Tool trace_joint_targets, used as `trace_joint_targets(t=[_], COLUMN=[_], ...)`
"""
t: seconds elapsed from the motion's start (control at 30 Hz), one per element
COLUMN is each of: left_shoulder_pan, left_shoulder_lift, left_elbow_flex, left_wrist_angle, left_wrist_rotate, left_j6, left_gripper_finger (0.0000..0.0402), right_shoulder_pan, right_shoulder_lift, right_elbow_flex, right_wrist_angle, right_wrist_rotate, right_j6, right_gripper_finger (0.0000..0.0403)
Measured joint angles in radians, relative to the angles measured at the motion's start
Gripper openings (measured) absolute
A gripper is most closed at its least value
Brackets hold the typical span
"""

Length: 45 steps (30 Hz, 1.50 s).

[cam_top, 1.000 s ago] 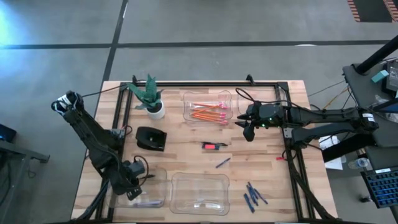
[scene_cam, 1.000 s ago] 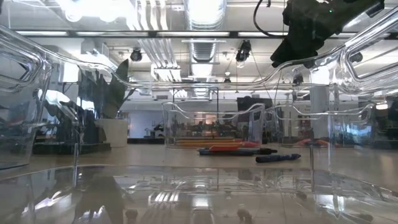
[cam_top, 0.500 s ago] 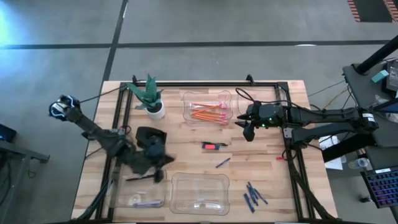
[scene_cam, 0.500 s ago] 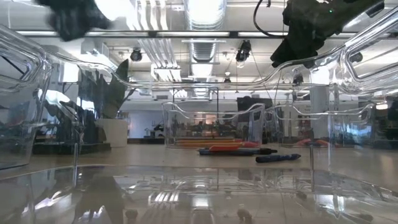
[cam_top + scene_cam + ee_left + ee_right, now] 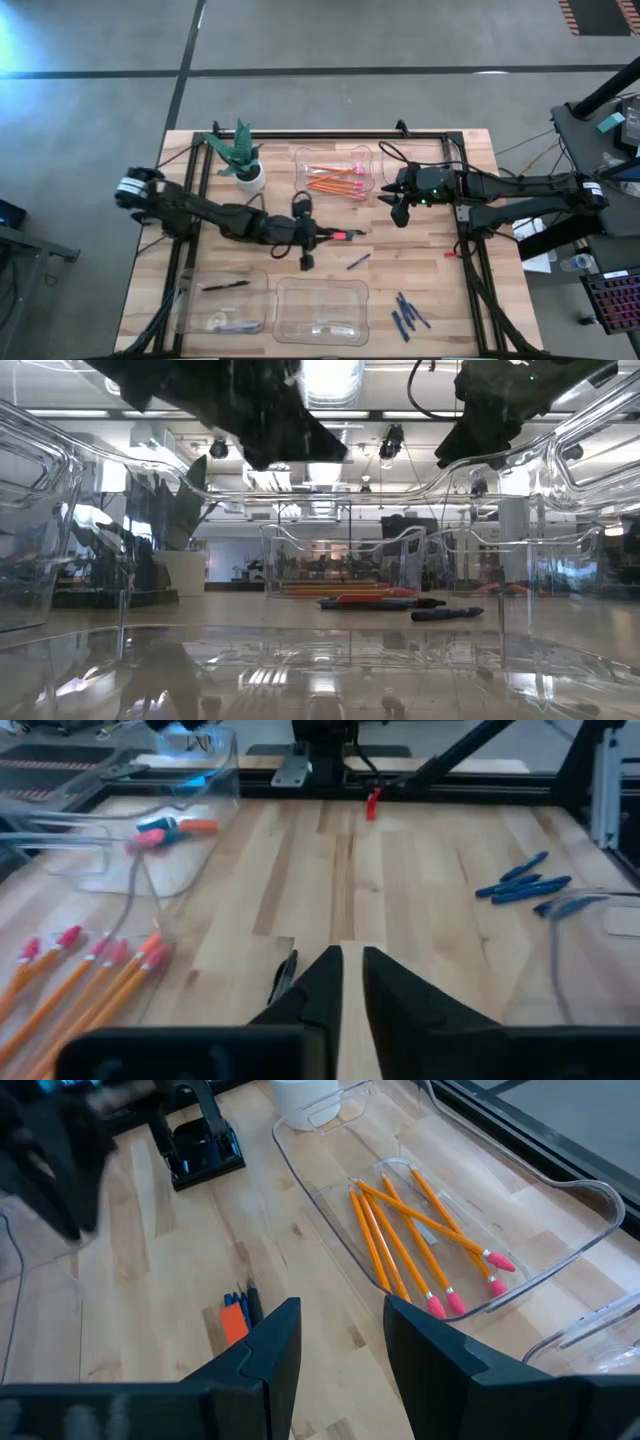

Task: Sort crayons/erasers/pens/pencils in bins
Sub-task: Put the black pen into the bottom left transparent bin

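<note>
My left gripper (image 5: 322, 236) reaches level over the table's middle, its fingers (image 5: 352, 965) a narrow slit apart with nothing between them. A black pen (image 5: 287, 975) lies on the wood just beside them, next to a red eraser (image 5: 345, 235). My right gripper (image 5: 342, 1330) hovers open above the table at the far right (image 5: 400, 213). Orange pencils (image 5: 333, 178) lie in the far bin (image 5: 300, 160). Another black pen (image 5: 225, 285) lies in the near left bin (image 5: 190, 315). A bluish pen (image 5: 358, 261) and several blue crayons (image 5: 405, 312) lie on the wood.
A potted plant (image 5: 245, 160) stands at the far left. A black box (image 5: 205, 1150) sits under my left arm. A clear bin (image 5: 320, 312) stands at the near middle. Another bin (image 5: 170, 825), holding small erasers, stands under my right arm. A black frame (image 5: 330, 133) runs along the far edge.
My left gripper has risen out of the near left bin and swung toward the table's middle, tipping from pointing down to nearly level and rolling. It now stands by the pen and red eraser. The black pen stays in the near left bin.
</note>
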Motion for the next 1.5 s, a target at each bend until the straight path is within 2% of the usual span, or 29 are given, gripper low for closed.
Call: trace_joint_targets(t=[0.3, 0.4, 0.53, 0.63, 0.8, 1.07, 1.5], left_shoulder_pan=[0.027, 0.039, 0.071, 0.107, 0.143, 0.161, 0.235], left_shoulder_lift=[0.218, 0.265, 0.278, 0.291, 0.345, 0.395, 0.400], left_elbow_flex=[0.125, 0.148, 0.161, 0.162, 0.161, 0.161, 0.161], left_wrist_angle=[0.017, 0.013, 0.014, 0.015, 0.003, -0.030, -0.040], left_wrist_rotate=[0.050, 0.066, 0.146, 0.159, 0.238, 0.139, 0.134], left_j6=[0.004, 0.004, 0.004, 0.004, -0.006, 0.001, 0.001], left_gripper_finger=[0.0093, 0.0097, 0.0098, 0.0098, 0.0098, 0.0098, 0.0098], right_shoulder_pan=[0.000, 0.000, 0.000, 0.000, 0.000, 0.000, 0.000], right_shoulder_lift=[0.000, 0.000, 0.000, 0.000, 0.000, 0.000, 0.000], right_elbow_flex=[0.000, 0.000, 0.000, 0.000, 0.000, 0.000, 0.000], right_wrist_angle=[0.000, 0.000, 0.000, 0.000, 0.000, 0.000, 0.000], right_wrist_rotate=[0.000, 0.000, 0.000, 0.000, 0.000, 0.000, 0.000], right_j6=[0.000, 0.000, 0.000, 0.000, 0.000, 0.000, 0.000], right_gripper_finger=[0.0134, 0.0134, 0.0134, 0.0134, 0.0134, 0.0134, 0.0134])
